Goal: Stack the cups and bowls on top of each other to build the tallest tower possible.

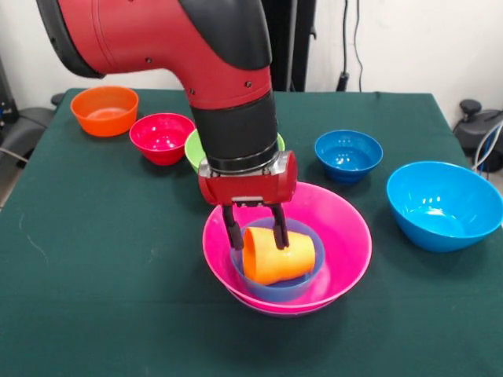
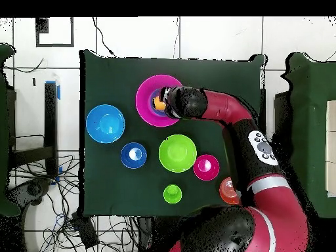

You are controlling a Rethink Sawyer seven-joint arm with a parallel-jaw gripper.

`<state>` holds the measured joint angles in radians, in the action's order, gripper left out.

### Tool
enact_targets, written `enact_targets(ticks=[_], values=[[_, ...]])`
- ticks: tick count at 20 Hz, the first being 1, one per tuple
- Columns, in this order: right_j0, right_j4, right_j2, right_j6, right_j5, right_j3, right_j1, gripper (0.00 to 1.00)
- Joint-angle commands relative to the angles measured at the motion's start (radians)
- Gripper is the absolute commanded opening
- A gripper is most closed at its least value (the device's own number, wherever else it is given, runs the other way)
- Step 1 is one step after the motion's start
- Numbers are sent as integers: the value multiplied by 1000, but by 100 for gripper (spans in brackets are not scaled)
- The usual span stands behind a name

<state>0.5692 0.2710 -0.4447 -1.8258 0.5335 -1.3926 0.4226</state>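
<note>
The jaws point(image 1: 256, 229) stand closed on the rim of the orange cup point(image 1: 278, 254), one dark finger point(image 1: 233, 232) outside the rim and the other at its mouth. The cup is tilted on its side, mouth toward the arm, and sits inside a small light-blue bowl point(image 1: 292, 289). That bowl rests in the wide pink bowl point(image 1: 346, 236), under whose rim a purple edge point(image 1: 271, 309) shows; together they form the tower.

Taking the pink bowl as landmark in the front view: the lime green bowl point(image 1: 191, 149) lies just behind it, mostly hidden by the red and black arm point(image 1: 228, 102). The red bowl point(image 1: 162, 137) lies behind and to the left, and the small orange bowl point(image 1: 104, 110) farther left still. The dark-blue bowl point(image 1: 348, 155) lies behind and to the right; the large sky-blue bowl point(image 1: 444, 204) stands apart at the right. All four hold nothing.

In the overhead view a light green cup point(image 2: 172, 193) stands on the dark green counter point(image 1: 94, 267), beyond the lime green bowl from the pink one.
</note>
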Motion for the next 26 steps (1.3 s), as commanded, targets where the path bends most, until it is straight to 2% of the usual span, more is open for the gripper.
enact_targets(ticks=[1,6,13,26], values=[[12,105,-38,116,-65,7,-88,100],[15,111,-47,109,-101,12,-124,100],[33,92,-82,122,-62,-28,-147,100],[46,100,-89,120,-16,-82,-92,100]])
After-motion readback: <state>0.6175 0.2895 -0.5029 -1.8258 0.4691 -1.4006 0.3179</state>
